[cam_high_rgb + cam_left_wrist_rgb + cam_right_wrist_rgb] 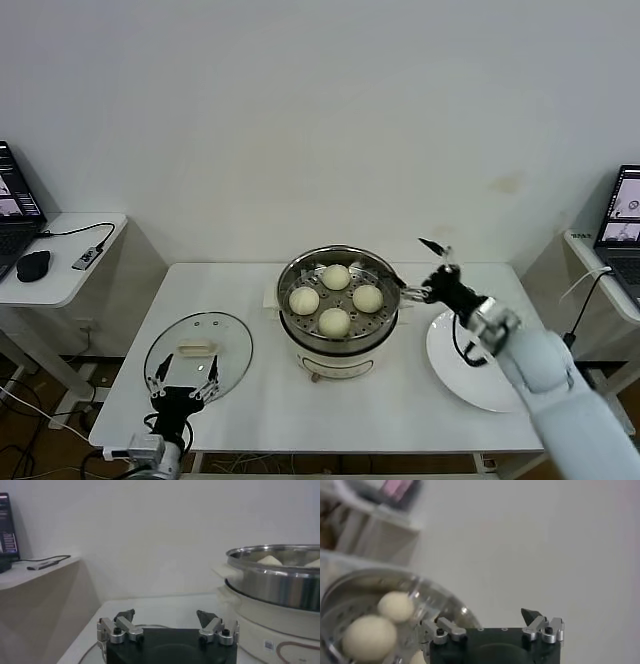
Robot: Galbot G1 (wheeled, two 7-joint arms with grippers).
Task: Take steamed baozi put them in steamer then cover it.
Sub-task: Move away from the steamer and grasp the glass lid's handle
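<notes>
On the white worktop (250,400) the steamer (338,355), a shiny steel basket on a cream-white pot base, stands near the middle, and all four steamed baozi (336,277) lie inside it on the perforated floor, set in a diamond and apart from one another. The cover (198,355), a clear glass lid with a metal rim and a cream-white handle (197,349) at its centre, lies flat on the worktop well to the robot's left of the steamer, so the basket is uncovered. The left gripper (184,379) sits low at the near edge of the worktop, over the near rim of the cover, its jaws spread wide with nothing between them; the left wrist view shows the same wide gap in the left gripper (166,616), with the steamer's steel rim (272,575) off to one side. The right gripper (425,268) hangs just beside the steamer's right rim, above the worktop, its jaws also wide apart and empty; in the right wrist view the basket and three of the buns (369,636) appear beneath it. A flat white plate (470,365) lies bare on the worktop to the right of the steamer, partly under the right arm. A small mark shows on the front of the pot base (268,644), too small to read, and no other writing can be made out. Side desks at both edges carry laptops (628,225).
</notes>
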